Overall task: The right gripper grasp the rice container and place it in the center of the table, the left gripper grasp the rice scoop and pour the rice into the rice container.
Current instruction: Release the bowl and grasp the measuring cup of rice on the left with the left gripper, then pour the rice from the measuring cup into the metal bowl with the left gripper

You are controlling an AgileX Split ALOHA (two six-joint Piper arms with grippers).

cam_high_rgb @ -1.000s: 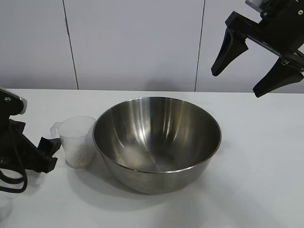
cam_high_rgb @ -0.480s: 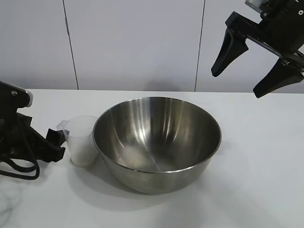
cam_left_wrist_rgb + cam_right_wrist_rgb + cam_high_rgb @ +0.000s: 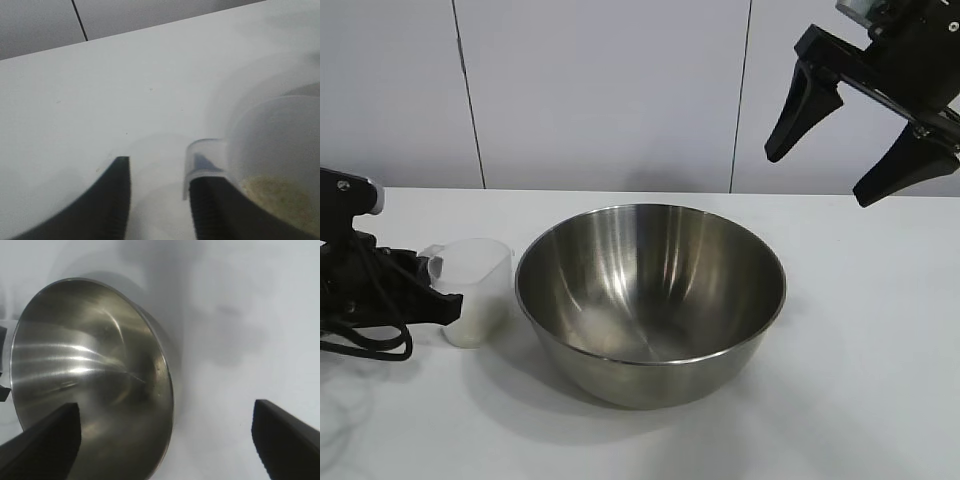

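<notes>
Left claw (image 3: 438,290) at the scoop (image 3: 475,290)
Its fingers straddle the handle; grip unclear. Right claw (image 3: 840,140) hangs wide open, empty, right of bowl (image 3: 650,300).

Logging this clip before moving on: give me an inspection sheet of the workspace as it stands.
Surface: white table, bare around the items.
Job's things: steel bowl near the centre, empty; plastic cup upright beside it, apart, holding rice.
Clutter: nothing seen.
Grippers: left gripper low at the cup's handle, one finger either side, not closed; right gripper open, raised above the table, holding nothing.
Cables: black loop by the left arm.
Surroundings: plain panelled wall.
</notes>
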